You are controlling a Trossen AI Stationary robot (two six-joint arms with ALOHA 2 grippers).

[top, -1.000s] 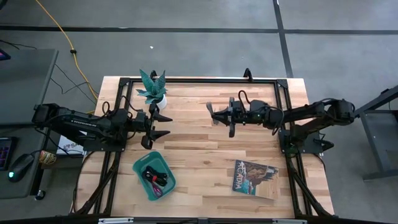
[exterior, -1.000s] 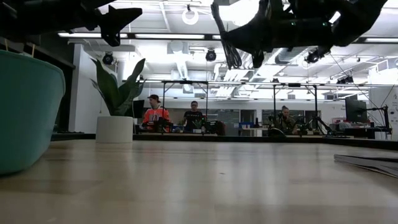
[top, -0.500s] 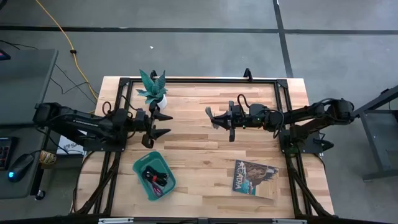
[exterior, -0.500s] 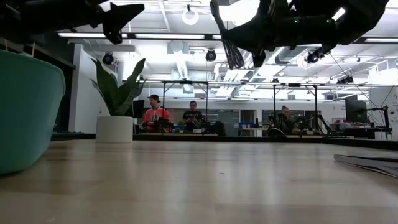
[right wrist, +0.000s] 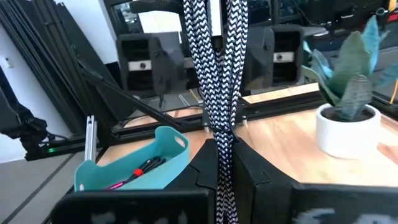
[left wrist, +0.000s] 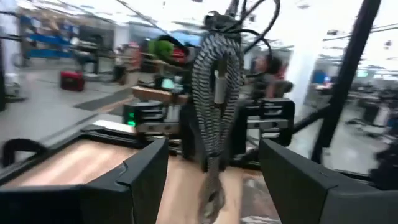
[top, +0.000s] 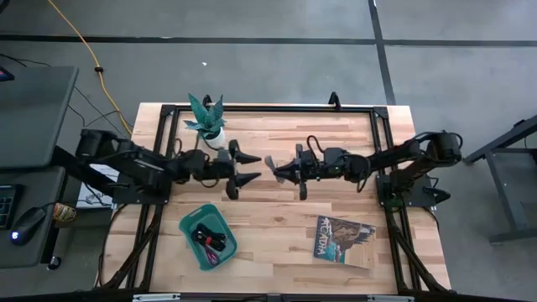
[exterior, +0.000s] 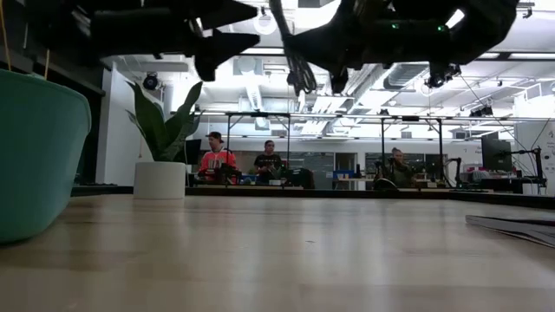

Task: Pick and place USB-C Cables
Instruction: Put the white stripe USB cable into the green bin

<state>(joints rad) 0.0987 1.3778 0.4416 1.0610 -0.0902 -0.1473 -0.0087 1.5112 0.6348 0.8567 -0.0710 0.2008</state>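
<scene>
A grey braided USB-C cable [right wrist: 214, 74], coiled into a long bundle, is held in the air over the table's middle by my right gripper [right wrist: 219, 163], which is shut on it. In the high view the grey cable [top: 271, 163] sits at the tip of my right gripper [top: 280, 171]. My left gripper [top: 251, 167] faces it from the left, open, its fingers [left wrist: 144, 175] on either side of the grey cable [left wrist: 214, 93] but short of it. The teal tray [top: 189, 225] near the front left holds a black-and-red and a maroon cable [top: 210, 241]. My right gripper pinches the grey bundle between its two fingers [right wrist: 205, 171], at a place low along the coil [right wrist: 221, 140]. The fingers come level from the table's right and lie across the bundle. The coil stands roughly upright, lifted clear of the table, one end hanging below [exterior: 300, 78].
A potted plant [top: 206, 122] stands at the far left of the table, a magazine [top: 344, 239] lies at the near right. A yellow cord [top: 80, 44] runs over the floor beyond. People sit at desks [exterior: 215, 160] in the room behind.
My left gripper has gone toward the table's right, staying open, and my right gripper has carried the grey cable toward the table's left. The two now nearly meet over the table's middle.
</scene>
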